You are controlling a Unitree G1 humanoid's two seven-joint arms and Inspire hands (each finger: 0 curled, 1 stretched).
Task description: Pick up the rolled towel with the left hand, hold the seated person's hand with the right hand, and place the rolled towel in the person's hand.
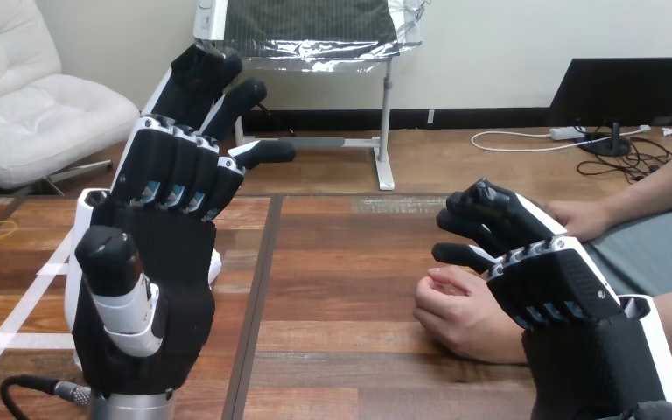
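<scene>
Well left of the person's hand [459,315], my left hand [166,262] is spread open, empty; my right hand [569,284], fingers [490,206] relaxed, hangs well to the right of the left one, ready to hold.

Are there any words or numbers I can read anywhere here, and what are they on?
None can be read. The left hand, the right hand, the person's hand and the wooden table show no words, numbers or signs.
</scene>
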